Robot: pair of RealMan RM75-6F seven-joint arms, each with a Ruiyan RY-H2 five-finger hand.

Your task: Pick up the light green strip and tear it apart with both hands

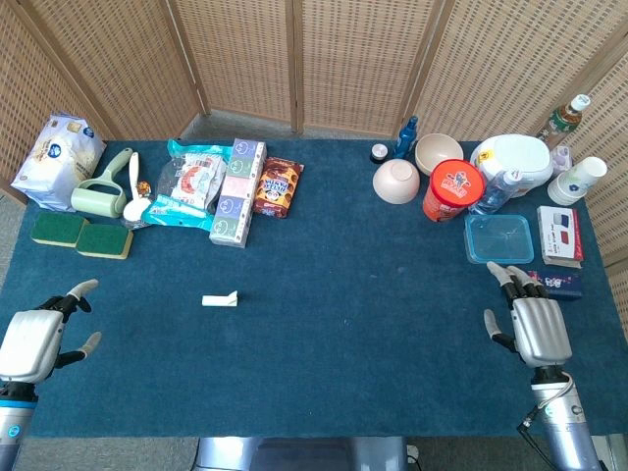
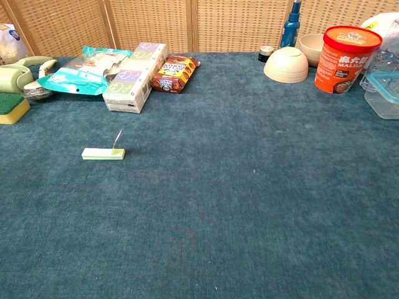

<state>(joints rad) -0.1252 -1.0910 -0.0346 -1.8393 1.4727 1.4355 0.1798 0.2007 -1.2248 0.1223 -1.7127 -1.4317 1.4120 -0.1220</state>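
At the near edge of the counter (image 1: 324,383), 2 robot hands rest well apart: the left robot hand (image 1: 34,339) at about 8 o'clock and the right robot hand (image 1: 535,324) at about 4 o'clock, both with fingers spread and holding nothing. The chest view shows neither.

The 1 light green strip (image 1: 220,299) lies flat toward 9 o'clock of the counter's middle, clear of everything, with one end curling up. It sits nearer the left robot hand, so that hand looks the better one to reach in first. A low pinch at the raised end should lift it cleanly; pressing flat on the cloth risks sliding it. Leave one end free for the right robot hand to pinch before pulling apart.

Farther back at 10 to 11 o'clock are 2 sponges (image 1: 80,235), 1 lint roller (image 1: 98,194) and 1 white bag (image 1: 59,157). At 1 to 2 o'clock stand 2 bowls (image 1: 397,181), 1 red tub (image 1: 452,190) and 1 clear lidded box (image 1: 499,238).
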